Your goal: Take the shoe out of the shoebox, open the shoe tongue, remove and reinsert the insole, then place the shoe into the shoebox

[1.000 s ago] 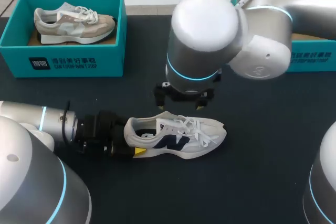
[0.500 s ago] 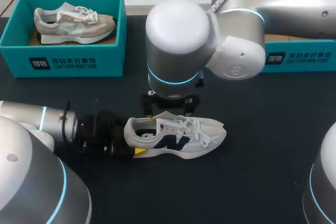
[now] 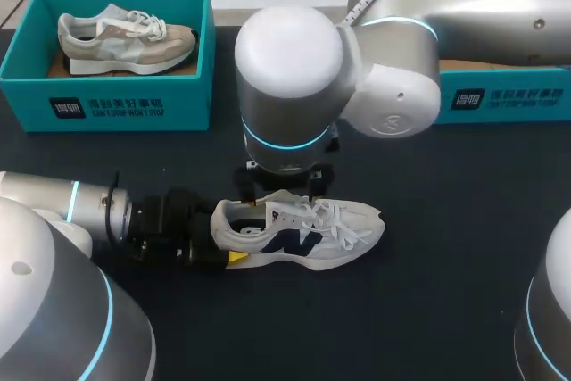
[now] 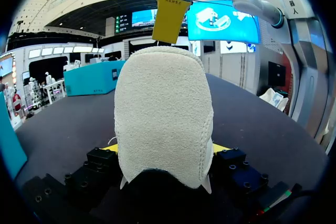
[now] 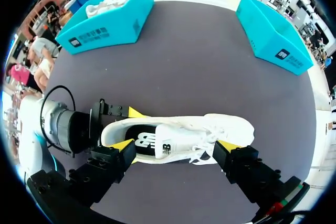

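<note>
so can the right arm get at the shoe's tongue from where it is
Probably yes. The right gripper hangs open directly above the white shoe, whose tongue faces up with nothing over it but loose laces. The left gripper clamps only the heel, clear of that spot.

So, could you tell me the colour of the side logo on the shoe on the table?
Dark navy, on the white shoe; best in the head view.
</note>
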Controlling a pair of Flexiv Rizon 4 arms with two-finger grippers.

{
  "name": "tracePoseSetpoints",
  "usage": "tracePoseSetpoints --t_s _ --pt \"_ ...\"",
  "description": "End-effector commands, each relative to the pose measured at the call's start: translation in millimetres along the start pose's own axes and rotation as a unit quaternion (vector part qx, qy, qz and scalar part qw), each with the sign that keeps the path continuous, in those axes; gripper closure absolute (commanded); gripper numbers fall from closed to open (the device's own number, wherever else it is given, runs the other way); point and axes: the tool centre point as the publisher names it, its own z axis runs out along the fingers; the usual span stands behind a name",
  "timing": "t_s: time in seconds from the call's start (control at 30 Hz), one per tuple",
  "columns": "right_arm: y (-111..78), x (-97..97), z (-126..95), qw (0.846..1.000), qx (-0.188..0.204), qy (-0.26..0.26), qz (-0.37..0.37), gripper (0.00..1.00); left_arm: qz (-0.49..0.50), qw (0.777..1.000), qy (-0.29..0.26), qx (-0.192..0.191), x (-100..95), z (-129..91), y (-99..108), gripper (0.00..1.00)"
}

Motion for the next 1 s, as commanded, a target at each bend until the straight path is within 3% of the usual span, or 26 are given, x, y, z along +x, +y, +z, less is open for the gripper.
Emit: tracePoseSetpoints --t_s 0.03,0.2,0.43,0.7,1.0 --pt "-9.1 10.0 3.9 0.991 0.003 -0.090 0.103 0.00 0.000 1.000 0.000 -0.001 1.8 -0.7 1.2 1.00" --pt "-12.4 7.7 17.3 0.981 0.026 -0.138 0.131 0.00 0.000 1.000 0.000 -0.001 1.8 -0.7 1.2 1.00" --pt "-10.5 11.0 28.0 0.978 0.013 -0.130 0.160 0.00 0.000 1.000 0.000 -0.001 1.8 -0.7 1.2 1.00" --pt "-14.6 15.0 41.6 0.970 0.025 -0.161 0.183 0.00 0.000 1.000 0.000 -0.001 1.8 -0.7 1.2 1.00" --pt "-15.2 -3.2 59.0 0.953 0.027 -0.205 0.223 0.00 0.000 1.000 0.000 -0.001 1.8 -0.7 1.2 1.00"
